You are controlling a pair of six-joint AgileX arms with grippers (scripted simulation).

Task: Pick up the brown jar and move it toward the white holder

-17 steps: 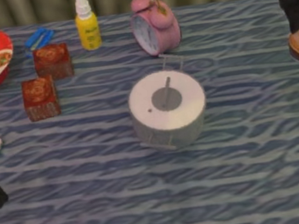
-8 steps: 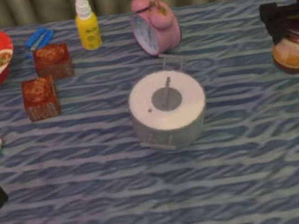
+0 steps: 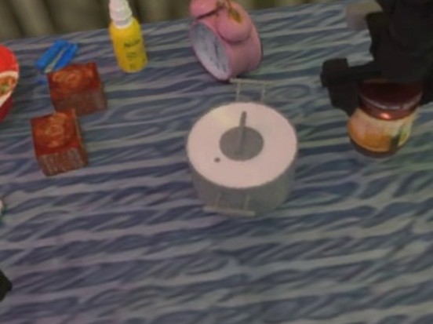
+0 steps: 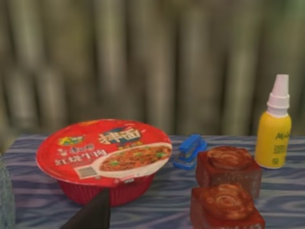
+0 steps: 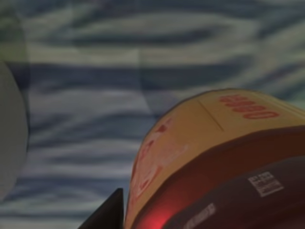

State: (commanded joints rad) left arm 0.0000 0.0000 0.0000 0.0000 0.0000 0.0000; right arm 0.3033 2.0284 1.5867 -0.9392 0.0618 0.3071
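since the earlier frames the right arm has swung in from the counter's right edge toward the middle, carrying the brown jar (image 3: pixel 382 119) with it; everything else sits where it was. right claw (image 3: pixel 390 81) is clamped on the jar at the lid end, black fingers either side of the dark cap, jar hanging below it, label and glass body showing under the lid. the jar looks lifted clear of the counter (image 3: pixel 216 288), though the top view alone doesn't settle that. it's now to the right of the white holder (image 3: pixel 243 159), near but apart, a strip of bare cloth between them. right wrist view is filled by the orange-yellow label and dark lid, with a pale curve at one edge, probably the holder. handling guess: glass, rigid, smooth, likely somewhat heavy for its size with contents, breakable if dropped; smooth sides could slip, so a hold at the lid or shoulder seems sensible, and that's where it's held. left claw (image 4: pixel 90 217) parked at the counter's left edge, fingers not readable.
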